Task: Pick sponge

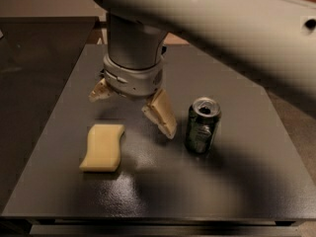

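a dark grey table (232, 191) with a fine speckled finish fills most of the view. its top shines softly near the front edge, where a pale glare spreads across it. to the left, past the table's edge, lies another dark flat surface (39, 43), and a strip of brownish floor (296, 112) shows on the right.

the robot's pale grey arm (222, 28) sweeps across the top of the view from the right and casts a broad shadow over the right half of the table. it ends in a round grey wrist (134, 58) pointing down over the middle of the table.

below the wrist hangs the gripper (131, 114), its two cream fingers (160, 112) spread wide apart and holding nothing. it sits above the table, just behind and to the right of the sponge.

the sponge (102, 147) is a pale yellow foam block with wavy sides. it lies flat on the left front part of the table, clear of the fingers.

a dark drink can (201, 126) stands upright to the right of the gripper, near one finger and well apart from the sponge. its top is open. the print on its side is too dim to read.
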Action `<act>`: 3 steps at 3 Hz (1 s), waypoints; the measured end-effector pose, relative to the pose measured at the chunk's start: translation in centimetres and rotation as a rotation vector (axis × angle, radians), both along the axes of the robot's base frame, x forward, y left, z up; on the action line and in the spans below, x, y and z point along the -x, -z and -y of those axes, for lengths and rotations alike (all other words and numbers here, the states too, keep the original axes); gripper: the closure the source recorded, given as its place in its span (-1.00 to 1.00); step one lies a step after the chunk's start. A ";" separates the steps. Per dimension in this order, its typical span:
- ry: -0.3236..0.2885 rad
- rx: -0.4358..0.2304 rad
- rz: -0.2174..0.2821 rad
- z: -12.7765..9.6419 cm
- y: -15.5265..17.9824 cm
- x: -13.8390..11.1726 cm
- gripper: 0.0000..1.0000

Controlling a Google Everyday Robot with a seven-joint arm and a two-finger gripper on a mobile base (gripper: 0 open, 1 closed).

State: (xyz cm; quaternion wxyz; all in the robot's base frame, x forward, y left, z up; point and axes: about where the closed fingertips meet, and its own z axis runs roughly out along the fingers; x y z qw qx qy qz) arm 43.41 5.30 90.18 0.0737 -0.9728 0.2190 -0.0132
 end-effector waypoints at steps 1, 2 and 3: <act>-0.057 0.017 -0.028 -1.1 1.8 0.4 -1.00; -0.102 0.019 -0.049 -2.3 3.4 0.7 -1.00; -0.142 0.021 -0.070 -3.6 4.8 1.0 -1.00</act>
